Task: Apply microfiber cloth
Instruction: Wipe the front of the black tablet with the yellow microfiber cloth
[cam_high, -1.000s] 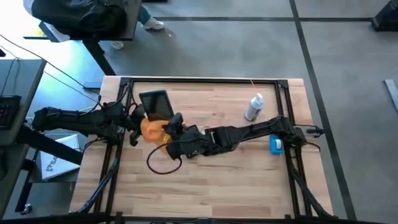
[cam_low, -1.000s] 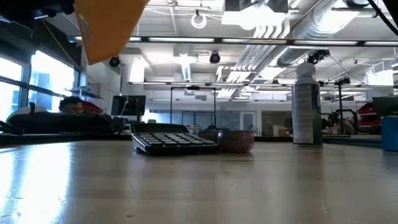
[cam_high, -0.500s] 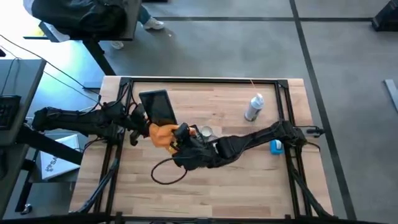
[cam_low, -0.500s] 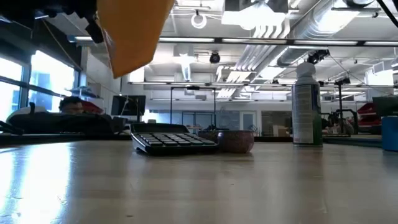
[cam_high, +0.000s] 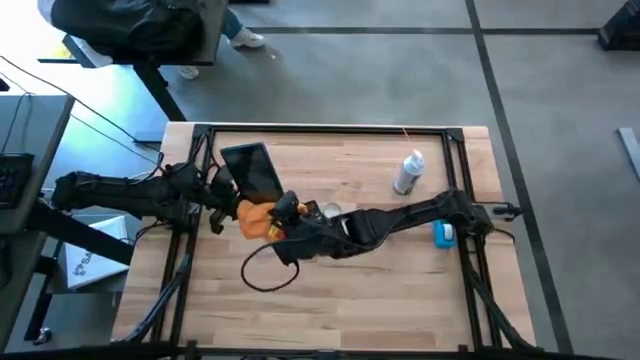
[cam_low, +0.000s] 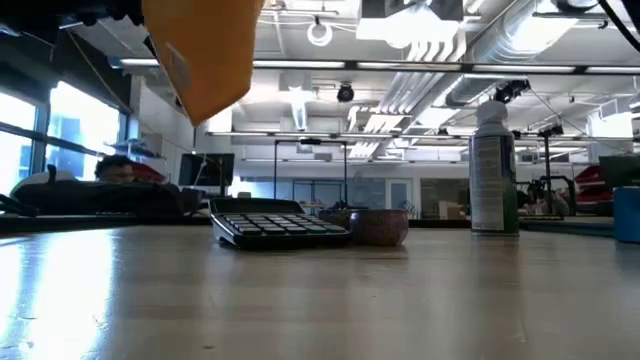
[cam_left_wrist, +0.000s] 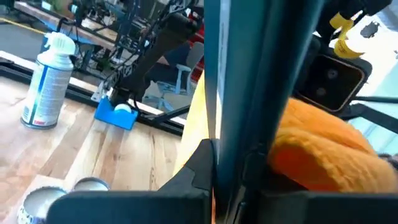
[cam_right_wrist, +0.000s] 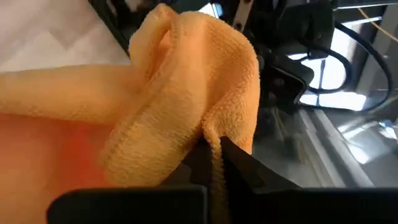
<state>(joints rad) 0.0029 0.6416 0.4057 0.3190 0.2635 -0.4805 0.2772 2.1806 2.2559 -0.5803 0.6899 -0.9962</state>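
The microfiber cloth (cam_high: 256, 215), bright orange with a yellowish edge, hangs bunched above the table's left middle, between my two grippers. In the low view its lower end (cam_low: 200, 50) is well clear of the tabletop. My left gripper (cam_high: 228, 208) reaches in from the table's left and is shut on a dark, flat panel. My right gripper (cam_high: 283, 213) reaches in from the right and is shut on the cloth's right side. A black calculator (cam_high: 254, 170) lies flat on the table. My left gripper pinches the edge of the dark panel between its two fingers, coming level from the table's left; the arm's own dark parts hide much of the contact. My right gripper pinches a raised fold of the cloth (cam_right_wrist: 210, 138) between its two fingertips, coming from the table's right. Several layers bunch up ahead of the fingers, and the cloth is lifted clear of the table.
A white spray can (cam_high: 408, 172) stands at the far right. A small blue object (cam_high: 443, 234) lies by the right arm's base. A small round tin (cam_high: 329, 212) sits beside the right arm, and a black cable loop (cam_high: 262, 272) lies nearer the front.
My right gripper has carried its side of the cloth a little toward the table's right and near edge, then eased back slightly. The cloth stays lifted and has moved along the dark panel in my left gripper, uncovering more of the panel.
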